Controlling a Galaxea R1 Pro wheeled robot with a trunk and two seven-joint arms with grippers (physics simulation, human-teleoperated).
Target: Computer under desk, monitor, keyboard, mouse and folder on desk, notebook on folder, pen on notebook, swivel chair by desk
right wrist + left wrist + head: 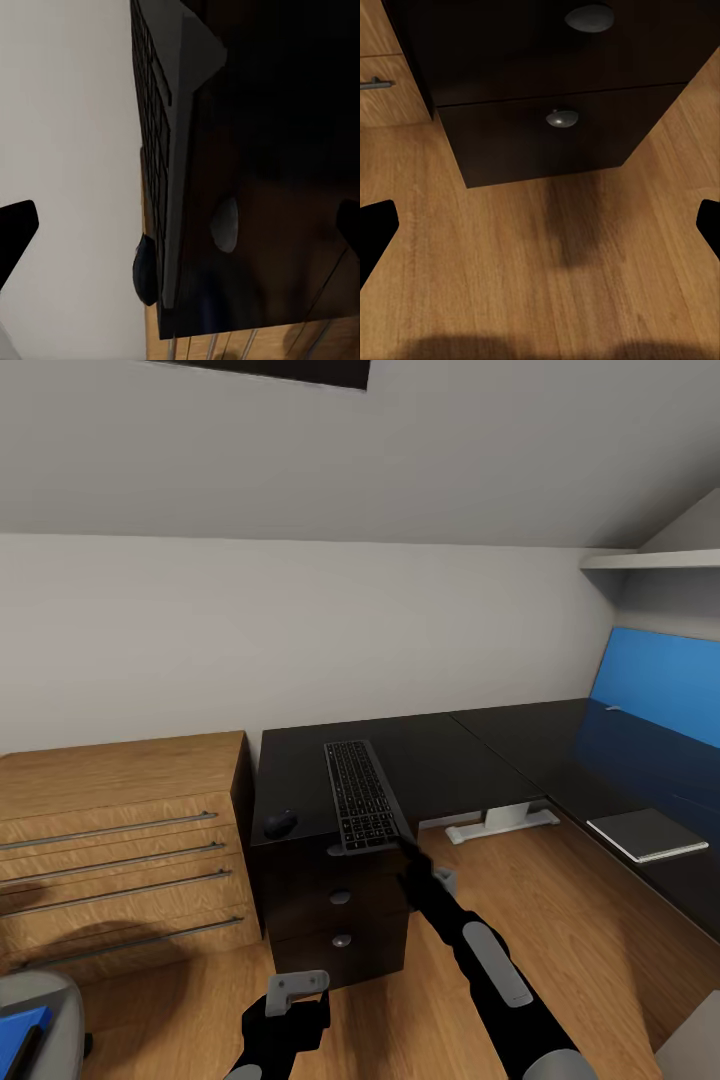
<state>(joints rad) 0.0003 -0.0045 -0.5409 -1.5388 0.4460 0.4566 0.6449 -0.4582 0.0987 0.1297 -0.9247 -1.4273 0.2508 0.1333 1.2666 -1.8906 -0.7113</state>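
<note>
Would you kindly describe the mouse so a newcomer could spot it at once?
Find the black desk beside the wooden cabinet. At the end above the drawer unit, left of the keyboard, lies the mouse: small, rounded and black, unlike the long flat keyboard.

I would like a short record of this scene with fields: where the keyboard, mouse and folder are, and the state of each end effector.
keyboard: on desk, near end overhanging the front edge
mouse: on desk, left of keyboard, apart
folder: on swivel chair, lower left corner
left end effector: open, above the floor
right end effector: open, near keyboard's near end
</note>
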